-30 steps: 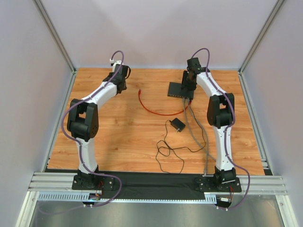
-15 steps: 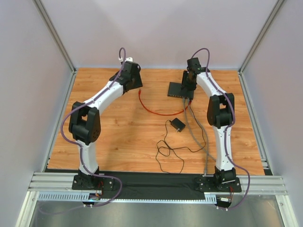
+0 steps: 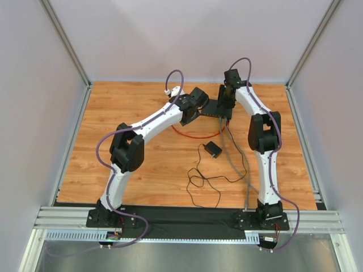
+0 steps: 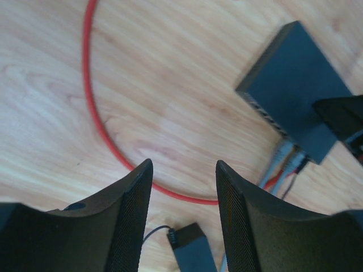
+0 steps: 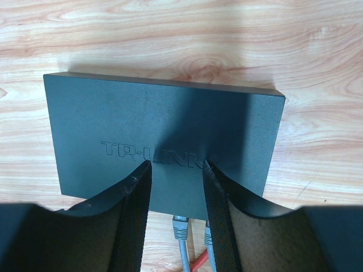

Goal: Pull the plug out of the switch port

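Note:
The black switch (image 3: 214,107) lies flat at the back right of the table. Two grey plugs (image 5: 180,224) sit in ports on its near side, with a red cable (image 5: 198,263) beside them. My right gripper (image 5: 177,163) is open, its fingertips (image 5: 142,170) resting on the switch's top face and holding nothing. My left gripper (image 4: 184,164) is open and empty above the wood, left of the switch (image 4: 295,85) and over the loop of the red cable (image 4: 93,119). From this side the plugs (image 4: 283,164) show at the switch's near edge.
A small black adapter (image 3: 213,149) with a thin coiled black cord (image 3: 198,181) lies in front of the switch. Grey cables (image 3: 232,153) run from the switch toward the near edge. The red cable (image 3: 193,135) curves across the wood. Grey walls enclose the table.
My left arm has swung from the back left across to the right, ending just left of the switch, and its jaws have widened. The right arm and the switch have not moved.

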Robot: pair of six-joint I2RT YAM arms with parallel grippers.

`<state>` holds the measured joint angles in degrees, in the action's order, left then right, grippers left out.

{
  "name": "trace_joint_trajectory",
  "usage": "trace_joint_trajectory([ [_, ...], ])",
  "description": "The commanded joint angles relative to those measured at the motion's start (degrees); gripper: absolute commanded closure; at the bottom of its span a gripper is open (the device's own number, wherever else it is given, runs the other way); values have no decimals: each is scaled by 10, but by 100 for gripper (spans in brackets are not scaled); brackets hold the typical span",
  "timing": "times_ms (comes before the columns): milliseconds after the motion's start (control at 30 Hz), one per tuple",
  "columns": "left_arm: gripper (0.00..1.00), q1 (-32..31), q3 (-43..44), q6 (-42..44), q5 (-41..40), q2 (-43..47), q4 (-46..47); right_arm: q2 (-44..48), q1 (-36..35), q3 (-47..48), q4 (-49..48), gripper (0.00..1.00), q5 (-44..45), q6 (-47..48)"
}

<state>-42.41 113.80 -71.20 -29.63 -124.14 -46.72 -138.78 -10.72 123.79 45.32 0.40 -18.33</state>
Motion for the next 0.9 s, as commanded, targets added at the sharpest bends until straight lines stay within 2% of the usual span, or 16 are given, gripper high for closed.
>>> trace_joint_trajectory([
  [0,44,-8,6,-91,-36,-8,-104,-39,10,-22,42,56,11,7],
  [167,48,-15,-9,-159,-45,-6,-108,-36,11,-27,37,56,7,7],
  [333,50,-31,-11,-189,-54,-15,-114,-39,13,-23,37,56,5,7],
  [400,53,-32,-2,-168,-39,-27,-100,-41,13,-19,38,56,5,7],
  [467,53,-32,21,-176,-47,-38,-135,-41,12,-19,38,56,5,7],
  [867,53,-38,-14,-190,-25,-44,-120,-41,12,-19,39,56,5,4],
])
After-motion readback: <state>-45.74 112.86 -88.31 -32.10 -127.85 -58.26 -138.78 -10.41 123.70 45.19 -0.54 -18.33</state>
